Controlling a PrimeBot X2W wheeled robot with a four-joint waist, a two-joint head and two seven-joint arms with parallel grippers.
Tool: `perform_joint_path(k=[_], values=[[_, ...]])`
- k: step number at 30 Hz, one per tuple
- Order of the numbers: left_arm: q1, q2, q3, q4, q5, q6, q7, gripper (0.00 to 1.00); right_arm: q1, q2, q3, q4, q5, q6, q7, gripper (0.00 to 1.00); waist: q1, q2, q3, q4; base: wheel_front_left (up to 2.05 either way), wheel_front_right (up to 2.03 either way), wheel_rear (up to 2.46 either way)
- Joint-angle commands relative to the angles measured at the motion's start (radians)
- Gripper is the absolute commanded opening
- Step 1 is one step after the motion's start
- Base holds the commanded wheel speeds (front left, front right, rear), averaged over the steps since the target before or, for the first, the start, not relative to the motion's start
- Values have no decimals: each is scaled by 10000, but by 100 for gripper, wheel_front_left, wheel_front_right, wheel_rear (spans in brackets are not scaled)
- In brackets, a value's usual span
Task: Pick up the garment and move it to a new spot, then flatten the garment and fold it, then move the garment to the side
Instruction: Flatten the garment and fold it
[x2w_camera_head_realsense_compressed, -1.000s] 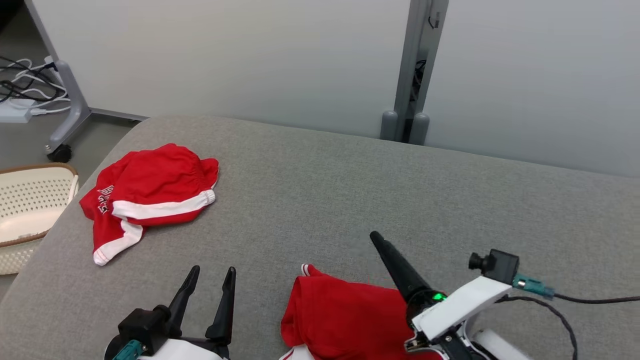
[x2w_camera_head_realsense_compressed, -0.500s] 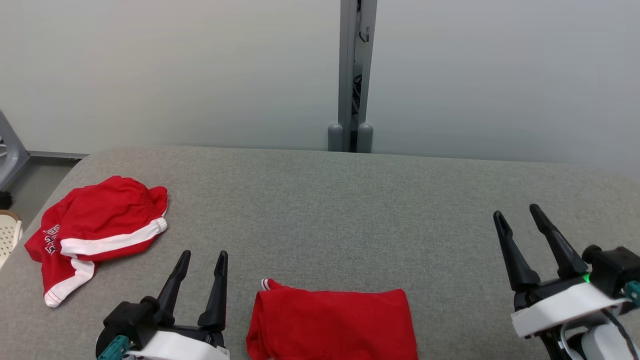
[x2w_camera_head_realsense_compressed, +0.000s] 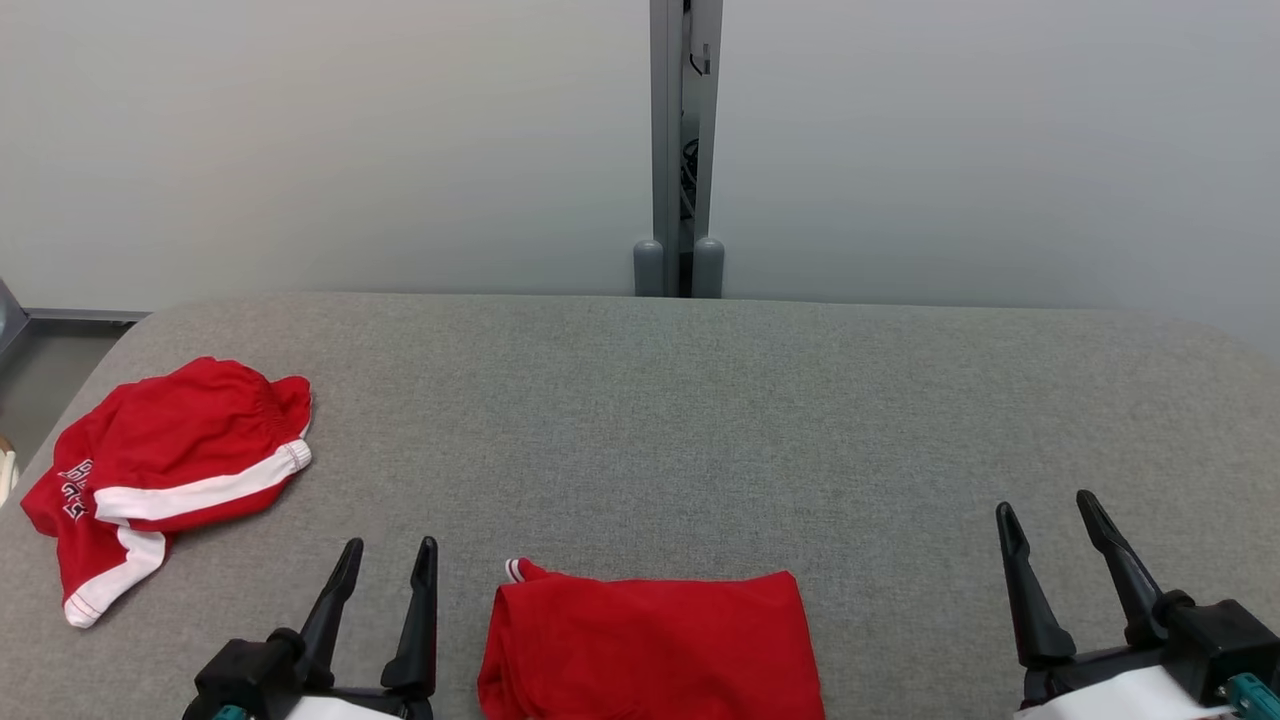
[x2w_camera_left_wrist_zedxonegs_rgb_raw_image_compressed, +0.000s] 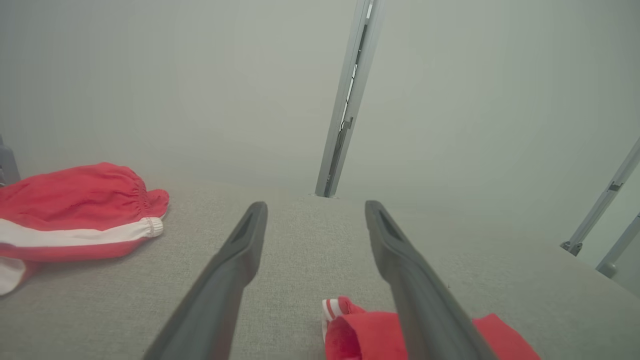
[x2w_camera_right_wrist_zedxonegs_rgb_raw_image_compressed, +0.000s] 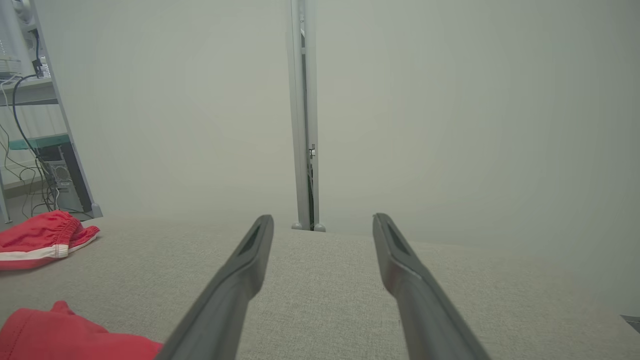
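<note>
Left gripper (x2w_camera_head_realsense_compressed: 392, 545) low at 7 o'clock in head view, both dark fingers aimed near 12, leaning a touch toward 1. Spread wide, nothing held; same wide gap in left wrist view (x2w_camera_left_wrist_zedxonegs_rgb_raw_image_compressed: 315, 205), bare grey cloth beneath. Right gripper (x2w_camera_head_realsense_compressed: 1044, 504) at 5 o'clock, fingers tilted toward 11, likewise spread wide and empty (x2w_camera_right_wrist_zedxonegs_rgb_raw_image_compressed: 323, 217). Neither one touches the surface.

Folded garment (x2w_camera_head_realsense_compressed: 650, 640), red, at 6 o'clock, lying flat on grey tabletop (x2w_camera_head_realsense_compressed: 650, 420). Sits between the two grippers: just beside the left, well apart from the right. Near edge cut off by frame. Small white-striped corner poking out at its 10 o'clock corner. Crumpled red shorts (x2w_camera_head_realsense_compressed: 170, 470) with white stripes at 9 o'clock, near tabletop's left edge, well apart from folded garment. Grey post (x2w_camera_head_realsense_compressed: 680, 150) at 12 against pale wall.

Against a second ago: whole head view swung round, so camera move, not things. Right gripper then over folded garment, one finger stretched toward 11 across red cloth; now off at 5 o'clock, clear of it. Half a second ago already clear, standing higher in view. Left gripper much as before, equally wide. Folded garment and shorts unchanged in shape.
</note>
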Motion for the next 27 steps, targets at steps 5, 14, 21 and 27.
perform_joint_path(k=[5,14,21,27], values=[[23,37,46,109,67,-20,-38,100,96,60,-107,35,-95,1,1,100,0,-1,10,109,0,0,0],[-139,37,46,160,115,-107,-38,100,-67,98,21,2,-148,1,1,100,0,-1,40,385,0,0,0],[-210,37,-12,256,187,-154,-38,100,-281,-107,1173,71,102,1,1,100,0,-1,242,746,0,0,0],[-233,39,-85,336,185,-175,-38,100,-593,-654,3420,725,689,1,1,0,0,-1,399,1129,0,0,0]])
